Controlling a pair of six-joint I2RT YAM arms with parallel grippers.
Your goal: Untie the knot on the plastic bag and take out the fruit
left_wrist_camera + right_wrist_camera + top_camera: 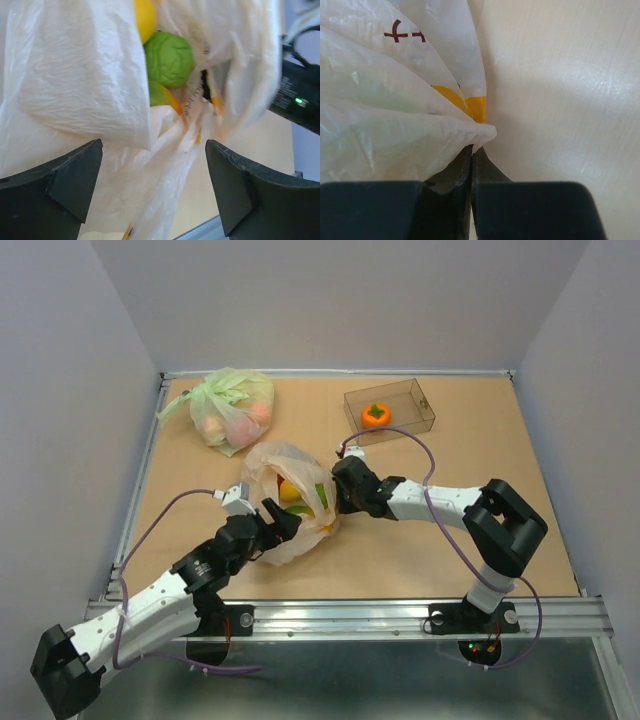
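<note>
The plastic bag (285, 502) lies crumpled mid-table with its mouth gaping; its knot is out of view. Inside it shows fruit: a yellow lemon (145, 17), a green lime (169, 59) and a green-orange piece (162, 96). My left gripper (154, 150) is open at the bag's near side, with loose film (165, 170) lying between its spread fingers. My right gripper (472, 150) is shut on the bag's edge (475, 132) at the right side of the bag, low over the table. In the top view the left gripper (283, 519) and the right gripper (334, 503) flank the bag.
A clear box (392, 408) at the back right holds an orange fruit with a green cap (376, 414). A knotted light-green bag (232, 410) with pinkish fruit sits at the back left. Grey walls and a metal rail (350, 615) bound the table.
</note>
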